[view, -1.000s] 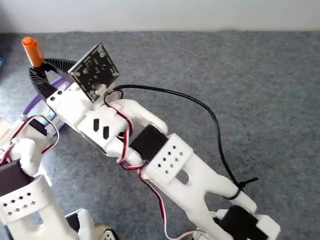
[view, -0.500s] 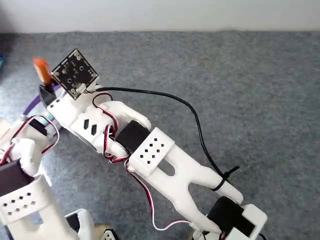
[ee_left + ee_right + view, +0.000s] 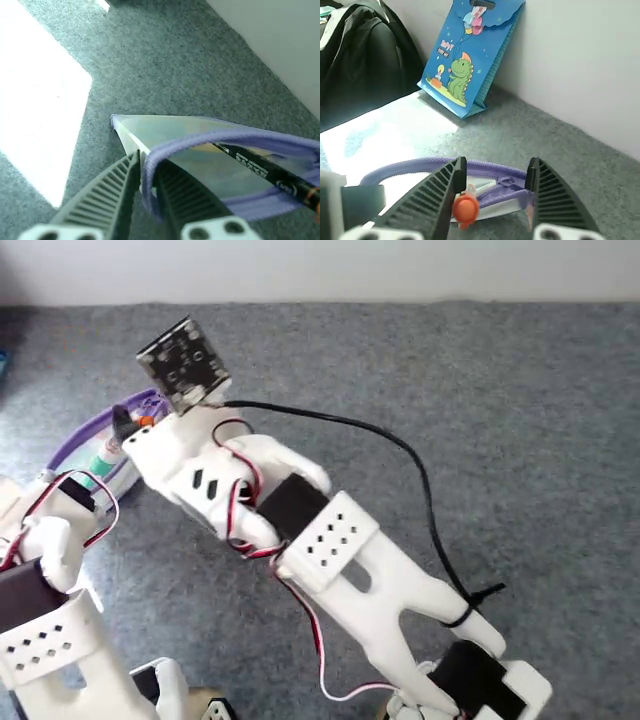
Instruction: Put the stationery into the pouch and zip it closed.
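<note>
- The right tool (image 3: 498, 161) is wide, its jaws well apart, just above the open mouth of the pouch (image 3: 415, 166).
- An orange-capped pen (image 3: 466, 207) rests against one of its jaws, cap upward. It looks loose rather than pinched, with its lower end toward the pouch mouth.
- The left tool (image 3: 145, 160) is narrow, nipped on the pouch's purple zip edge near one end. This lifts the rim and holds the mouth open.
- The pouch lies near the left edge of the desk (image 3: 520, 390), toward its far left corner. A green-and-white tube (image 3: 260, 162) lies inside it, seen through the clear wall.
- The step in hand appears to be dropping the orange-capped pen into the pouch.
- To do this well, the right tool would best rise straight up with its jaws wide, so that neither jaw drags the pen back out or snags the zip edge.
- The pen should end up lying along the pouch's length, beside the green-and-white tube and wholly below the zip line. A cap standing proud of the rim would probably jam the slider later.
- The left tool ought not to slacken until the pen has settled, since a sagging rim could catch the cap.
- For the zipping, the pinch on the end gives something to pull against. Where the slider sits cannot be told for certain.
- A blue gift bag (image 3: 470, 55) stands against the wall, well apart from the pouch, and poses no hindrance.
</note>
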